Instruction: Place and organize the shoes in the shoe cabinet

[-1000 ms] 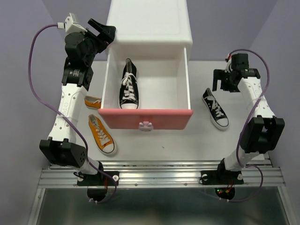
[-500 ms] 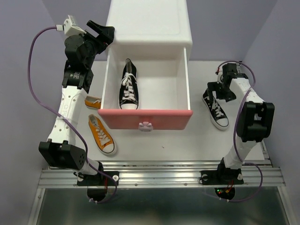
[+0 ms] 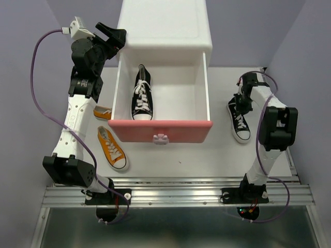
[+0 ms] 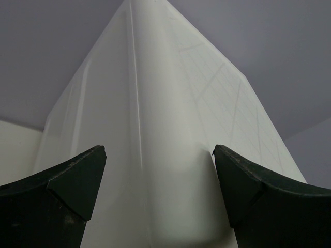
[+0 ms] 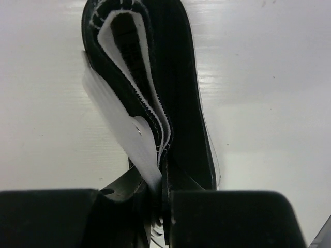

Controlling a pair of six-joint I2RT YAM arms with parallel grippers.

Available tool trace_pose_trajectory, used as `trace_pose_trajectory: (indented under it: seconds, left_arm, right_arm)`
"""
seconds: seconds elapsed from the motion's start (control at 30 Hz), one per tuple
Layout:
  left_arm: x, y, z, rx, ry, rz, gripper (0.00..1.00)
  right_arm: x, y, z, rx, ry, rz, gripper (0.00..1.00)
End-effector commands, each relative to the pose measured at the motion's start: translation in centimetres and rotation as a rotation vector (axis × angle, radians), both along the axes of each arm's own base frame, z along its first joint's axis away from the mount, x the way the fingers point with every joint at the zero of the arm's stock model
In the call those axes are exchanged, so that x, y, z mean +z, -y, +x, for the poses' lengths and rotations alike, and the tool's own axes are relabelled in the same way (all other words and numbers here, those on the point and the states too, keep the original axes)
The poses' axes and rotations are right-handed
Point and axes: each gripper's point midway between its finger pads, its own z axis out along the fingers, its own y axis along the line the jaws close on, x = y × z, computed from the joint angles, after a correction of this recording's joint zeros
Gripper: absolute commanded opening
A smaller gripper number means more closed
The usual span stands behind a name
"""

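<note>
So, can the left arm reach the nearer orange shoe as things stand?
Probably yes. The orange shoe lies uncovered beside that arm, clear of the open drawer, and the left hand is open.

A white table (image 3: 178, 155) filled the view's middle. Lavender walls (image 3: 26, 20) stood from 9 round to 3 o'clock; a ribbed metal rail (image 3: 176, 195) ran along 6 o'clock.

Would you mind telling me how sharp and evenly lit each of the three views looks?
Top external: sharp and evenly lit, only a soft shadow under the shoe cabinet and its open drawer. Left wrist: the cabinet's white corner looks dim, with faint reflected grid lines. Right wrist: the black shoe is close and soft, the table nearly washed out.
</note>
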Motion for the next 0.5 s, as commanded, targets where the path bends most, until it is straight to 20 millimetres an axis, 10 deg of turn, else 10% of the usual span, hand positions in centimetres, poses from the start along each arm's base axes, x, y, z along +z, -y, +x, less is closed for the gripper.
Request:
trace_pose_trajectory:
  seconds: [0.0,0.23,0.47]
  left_arm:
    - [-16.0,-2.1,-0.5,0.031,-0.497,0.203,0.95]
    - [-15.9,-1.8,-0.6,0.026,-0.500,0.172,0.95]
    - [-15.3,-1.3,-0.2,0.009,-0.493,0.138,0.95]
  right_arm:
    - [7.0,0.0,2.6,-0.121,0.201,0.026,0.01]
    - [23.8,-1.3,5.0,-0.270,0.652,0.182,0.01]
    - [48.4,-4.0,3.3,-0.202,1.323,0.459,0.01]
